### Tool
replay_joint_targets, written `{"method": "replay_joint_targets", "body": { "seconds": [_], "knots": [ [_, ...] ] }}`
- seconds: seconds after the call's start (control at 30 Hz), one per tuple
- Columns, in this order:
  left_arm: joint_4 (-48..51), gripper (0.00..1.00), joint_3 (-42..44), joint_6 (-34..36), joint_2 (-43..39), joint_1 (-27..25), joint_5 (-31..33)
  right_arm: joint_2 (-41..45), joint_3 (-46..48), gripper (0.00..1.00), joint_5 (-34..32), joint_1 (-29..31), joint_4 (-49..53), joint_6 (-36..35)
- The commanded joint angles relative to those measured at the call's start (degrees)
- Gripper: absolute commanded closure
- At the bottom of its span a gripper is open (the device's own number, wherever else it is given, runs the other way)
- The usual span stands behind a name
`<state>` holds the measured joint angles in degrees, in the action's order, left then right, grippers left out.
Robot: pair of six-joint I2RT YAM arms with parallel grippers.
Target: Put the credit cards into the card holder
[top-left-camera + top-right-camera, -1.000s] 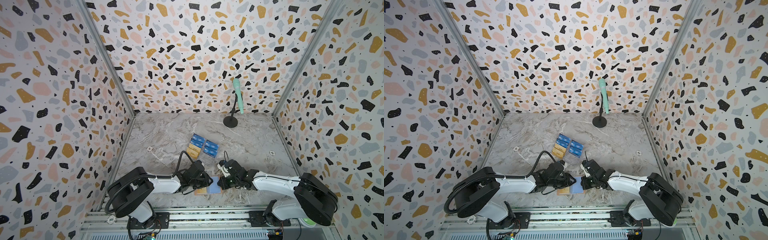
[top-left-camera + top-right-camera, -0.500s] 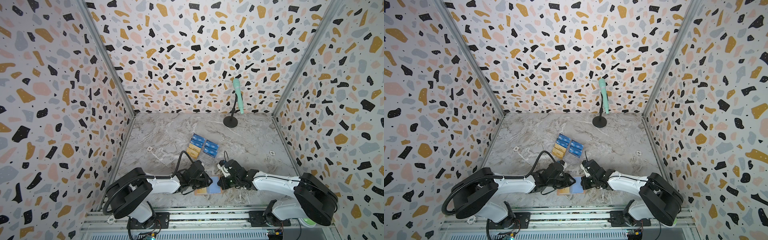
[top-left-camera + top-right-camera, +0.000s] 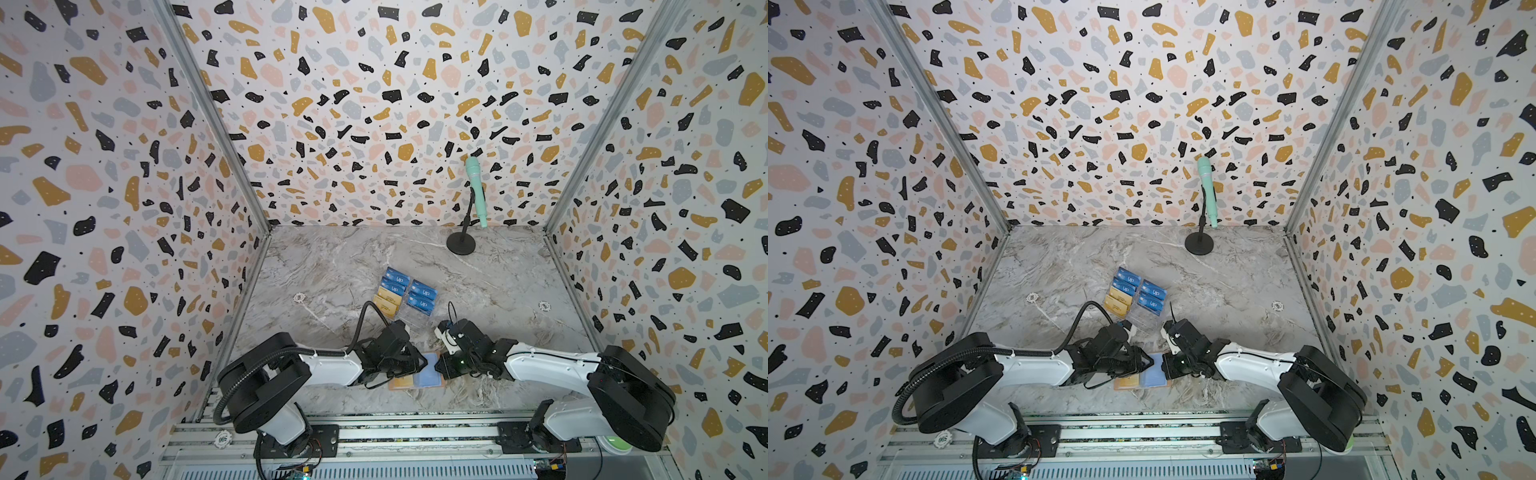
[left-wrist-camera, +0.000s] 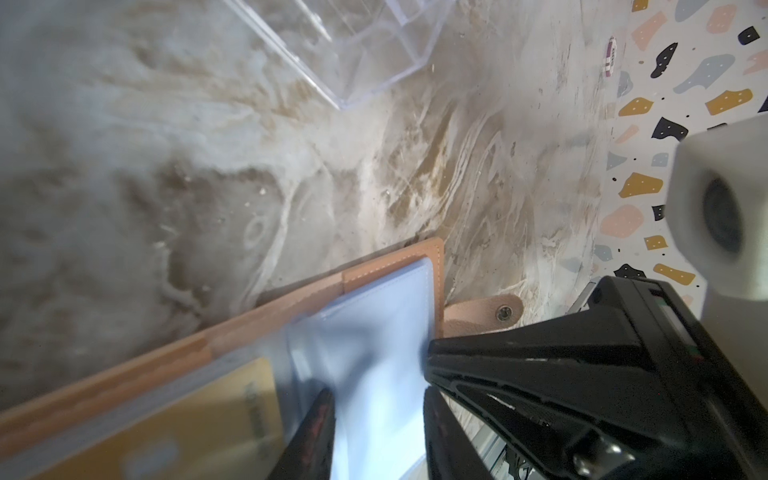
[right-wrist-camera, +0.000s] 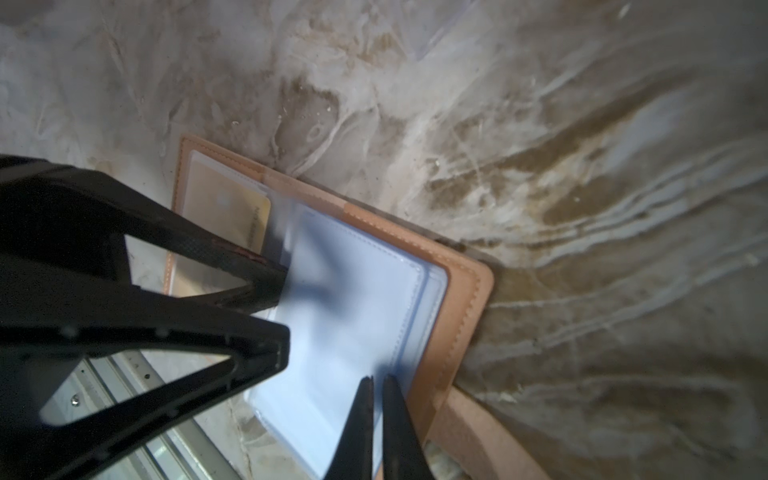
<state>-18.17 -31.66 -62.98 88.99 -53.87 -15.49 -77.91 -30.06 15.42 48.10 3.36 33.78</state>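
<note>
One card holder [image 3: 416, 377] lies open (salmon cover, clear sleeves).

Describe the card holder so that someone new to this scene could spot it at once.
Look at the near edge of the marble table, between the two black grippers. The card holder lies open there: a salmon-pink booklet with clear sleeves, unlike the transparent stand of cards behind it.

card holder [image 3: 415, 377] lies open on the table [image 3: 340, 257] at lower centre of both top views, between left gripper [image 3: 420, 362] on its left and right gripper [image 3: 439, 367] on its right. a card [image 5: 232, 208] sits in its left sleeve. behind it stands the acrylic stand [image 3: 409, 296] with credit cards [image 3: 423, 293]; microphone stand [image 3: 461, 243] at upper right, by the back wall.
</note>
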Motion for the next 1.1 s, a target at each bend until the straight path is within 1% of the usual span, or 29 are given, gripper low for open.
{"method": "replay_joint_targets", "body": {
  "seconds": [0.0,0.4,0.6,0.77,0.93,1.07],
  "knots": [
    [-4.8,0.62,0.6,-1.3,1.0,-0.7,-1.9,-0.5,0.2,0.90,-0.4,-0.1,1.3,0.1],
    [-14.6,0.62,5.5,-6.7,1.7,-0.7,-2.9,-0.5,0.2,0.90,-0.4,-0.2,0.9,0.2],
    [-22.1,0.64,8.1,-10.3,3.3,-0.8,-3.0,-0.5,0.0,0.91,-0.4,-0.1,0.8,0.4],
    [-22.4,0.71,8.9,-10.3,3.6,-0.7,-2.0,1.7,-0.1,0.91,-0.9,-0.1,0.9,0.8],
    [-22.0,0.82,8.9,-10.1,3.6,-0.7,-1.0,3.2,-0.2,0.90,-1.2,-0.1,1.3,1.1],
    [-20.7,0.89,8.5,-9.1,3.0,-0.7,-0.5,3.4,-0.2,0.90,-1.2,-0.1,1.1,1.2]
  ]
}}
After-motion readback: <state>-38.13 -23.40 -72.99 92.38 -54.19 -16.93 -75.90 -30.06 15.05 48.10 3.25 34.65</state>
